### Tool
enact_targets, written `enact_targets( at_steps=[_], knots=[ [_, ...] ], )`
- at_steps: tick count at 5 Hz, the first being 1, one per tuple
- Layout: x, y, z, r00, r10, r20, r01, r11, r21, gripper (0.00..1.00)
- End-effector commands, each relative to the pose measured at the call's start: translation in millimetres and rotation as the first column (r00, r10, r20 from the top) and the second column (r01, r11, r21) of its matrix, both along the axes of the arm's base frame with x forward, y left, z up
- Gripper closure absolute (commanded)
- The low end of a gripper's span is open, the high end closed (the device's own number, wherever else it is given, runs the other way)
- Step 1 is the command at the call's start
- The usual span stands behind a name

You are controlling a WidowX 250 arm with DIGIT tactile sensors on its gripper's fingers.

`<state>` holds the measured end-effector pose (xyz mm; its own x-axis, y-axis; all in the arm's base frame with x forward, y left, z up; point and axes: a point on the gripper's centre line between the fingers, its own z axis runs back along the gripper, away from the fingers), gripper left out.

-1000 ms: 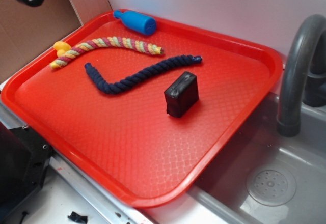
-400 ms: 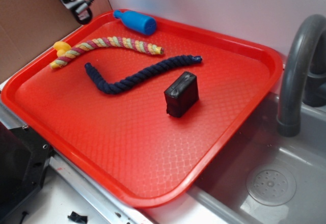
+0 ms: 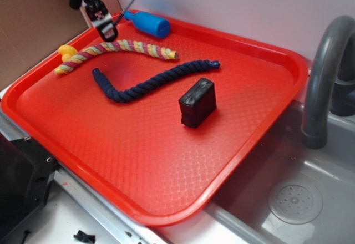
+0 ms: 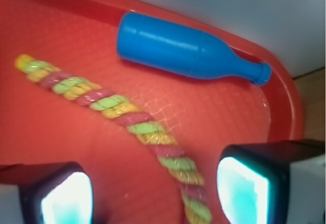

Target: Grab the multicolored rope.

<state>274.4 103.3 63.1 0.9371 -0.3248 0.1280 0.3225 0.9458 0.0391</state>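
The multicolored rope [image 3: 119, 49], twisted in pink-red, yellow and pale green, lies curved across the far left of the red tray [image 3: 166, 161]. In the wrist view the rope [image 4: 127, 117] runs diagonally and passes between my two fingers. My gripper [image 3: 105, 29] hangs open just above the rope's left half, with nothing held. Midway between the fingertips [image 4: 155, 193] I see bare tray and the rope nearer the right finger [image 4: 244, 191].
A blue bottle [image 3: 148, 24] lies at the tray's far edge, close behind the gripper. A navy rope [image 3: 150, 81] and a black box [image 3: 197, 102] sit mid-tray. A yellow object [image 3: 66, 51] touches the rope's left end. A grey faucet [image 3: 324, 77] and sink [image 3: 294, 199] are at right.
My gripper has come down and to the right from the upper left corner, from outside the tray to just above the multicolored rope. Objects on the tray have not moved.
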Motion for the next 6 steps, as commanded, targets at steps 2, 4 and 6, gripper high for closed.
enact_targets(
  at_steps=[2,4,6],
  knots=[
    [13,5,-49,0.996,-0.054,-0.067,0.054,0.999,-0.001,0.00],
    [14,5,-53,0.992,-0.096,-0.082,0.096,0.995,-0.002,1.00],
    [10,1,-48,0.992,-0.077,-0.101,0.082,0.996,0.045,1.00]
  ],
)
